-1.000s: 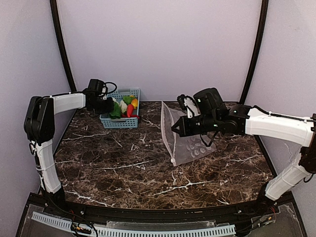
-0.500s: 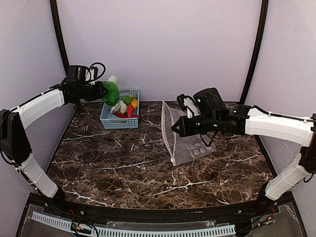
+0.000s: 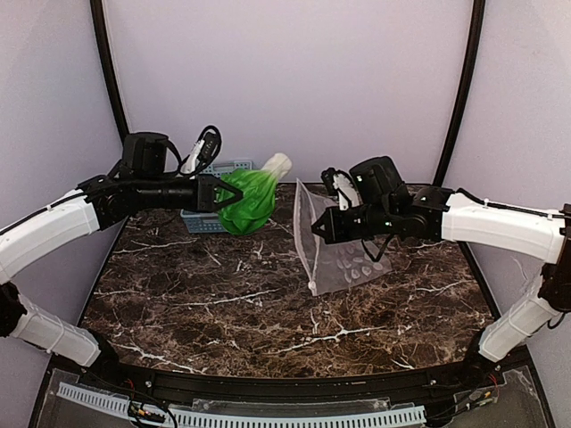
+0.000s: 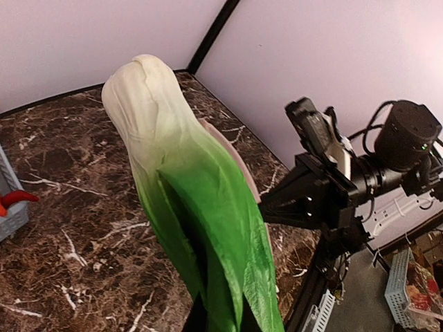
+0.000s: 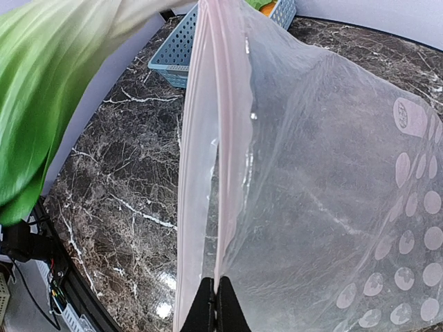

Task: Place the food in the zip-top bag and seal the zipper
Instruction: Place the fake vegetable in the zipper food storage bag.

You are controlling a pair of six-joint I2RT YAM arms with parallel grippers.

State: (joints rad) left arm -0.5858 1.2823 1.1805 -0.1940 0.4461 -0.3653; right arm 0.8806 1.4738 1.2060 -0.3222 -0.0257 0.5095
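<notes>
My left gripper (image 3: 222,196) is shut on the leafy end of the green toy vegetable (image 3: 251,201), holding it in the air with its white stem pointing at the bag. The left wrist view shows that vegetable (image 4: 197,207) filling the middle, rising from my left gripper (image 4: 221,324). My right gripper (image 3: 317,228) is shut on one lip of the clear dotted zip-top bag (image 3: 346,257) and holds it upright. The pinkish zipper (image 5: 232,138) runs up from my right gripper (image 5: 217,308), its two strips parted a little. More food, a red piece (image 4: 14,199), lies in the basket.
The light-blue lattice basket (image 3: 200,221) stands at the back left, mostly hidden behind my left arm; its corner (image 5: 181,57) shows in the right wrist view. Dark marble tabletop (image 3: 268,303) spreads in front. Purple walls and black posts ring the table.
My left arm has lifted the green vegetable out of the basket and carried it right, close to the bag's mouth. The right arm and bag have stayed put.
</notes>
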